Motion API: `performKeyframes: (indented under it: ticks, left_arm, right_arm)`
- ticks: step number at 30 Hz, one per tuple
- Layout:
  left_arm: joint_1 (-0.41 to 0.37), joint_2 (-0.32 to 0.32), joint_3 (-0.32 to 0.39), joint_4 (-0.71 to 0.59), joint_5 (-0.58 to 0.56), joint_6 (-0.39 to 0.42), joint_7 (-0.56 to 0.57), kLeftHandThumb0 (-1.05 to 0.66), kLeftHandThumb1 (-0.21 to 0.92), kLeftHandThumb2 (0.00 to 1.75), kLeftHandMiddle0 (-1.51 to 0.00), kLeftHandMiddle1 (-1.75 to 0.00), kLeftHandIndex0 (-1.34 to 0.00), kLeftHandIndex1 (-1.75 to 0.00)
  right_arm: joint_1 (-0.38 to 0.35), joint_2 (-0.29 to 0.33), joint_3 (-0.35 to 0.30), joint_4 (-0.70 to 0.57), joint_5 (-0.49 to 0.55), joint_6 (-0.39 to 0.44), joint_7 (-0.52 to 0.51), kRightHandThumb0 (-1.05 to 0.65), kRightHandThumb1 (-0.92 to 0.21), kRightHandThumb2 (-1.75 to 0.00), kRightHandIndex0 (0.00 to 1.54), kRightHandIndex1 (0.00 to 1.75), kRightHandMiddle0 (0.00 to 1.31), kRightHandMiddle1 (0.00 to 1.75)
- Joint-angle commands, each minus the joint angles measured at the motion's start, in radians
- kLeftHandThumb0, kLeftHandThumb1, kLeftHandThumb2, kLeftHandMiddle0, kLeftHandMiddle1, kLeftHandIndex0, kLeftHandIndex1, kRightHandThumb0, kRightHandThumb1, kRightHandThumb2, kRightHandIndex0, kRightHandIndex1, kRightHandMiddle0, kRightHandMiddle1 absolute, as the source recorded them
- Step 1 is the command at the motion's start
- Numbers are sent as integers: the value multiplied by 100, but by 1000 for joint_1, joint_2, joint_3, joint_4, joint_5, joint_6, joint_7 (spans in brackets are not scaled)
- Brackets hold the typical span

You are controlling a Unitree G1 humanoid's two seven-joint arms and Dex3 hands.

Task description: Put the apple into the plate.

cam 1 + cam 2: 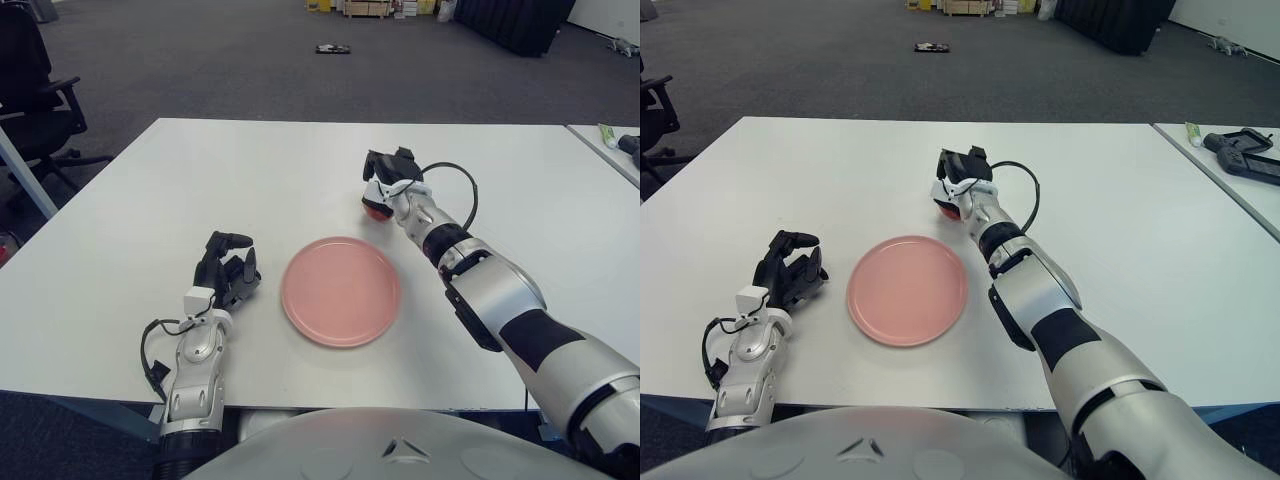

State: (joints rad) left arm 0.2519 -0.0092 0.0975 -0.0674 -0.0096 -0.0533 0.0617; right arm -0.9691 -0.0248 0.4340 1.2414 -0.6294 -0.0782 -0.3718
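Note:
A pink plate (341,291) lies on the white table (150,200), near its front edge. Beyond the plate's far right rim, my right hand (385,180) has its dark fingers curled over a red apple (375,209). Only the apple's lower red part shows under the palm. The apple sits beyond the plate's rim, not over it. I cannot tell whether it touches the table. My left hand (226,270) shows to the left of the plate, fingers curled, holding nothing. In the right eye view the apple (948,208) again shows below the right hand (960,178).
A second table (1230,170) at the right carries a green tube (1193,131) and a black device (1243,152). A black office chair (40,90) stands off the table's left side. A cable (460,190) loops at the right wrist.

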Motion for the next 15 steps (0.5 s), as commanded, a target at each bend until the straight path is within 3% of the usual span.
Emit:
performKeyframes:
  ticks: [1, 10, 15]
  left_arm:
    - [-17, 4, 1, 11, -5, -24, -7, -37, 75, 78, -80, -175, -30, -175]
    - [-17, 9, -2, 23, -3, -43, -13, -37, 73, 79, -80, -175, -31, -175]
    - [-24, 5, -2, 30, -1, -40, -8, -37, 73, 80, -81, -175, -31, -175]
  right_arm:
    - [-30, -11, -18, -49, 24, -14, -6, 0, -6, -162, 81, 174, 57, 175]
    - [18, -44, -41, -216, 48, -60, 15, 0, 0, -169, 86, 175, 62, 175]
    - [151, -83, -52, -472, 60, -120, 43, 0, 0, -169, 85, 174, 61, 175]
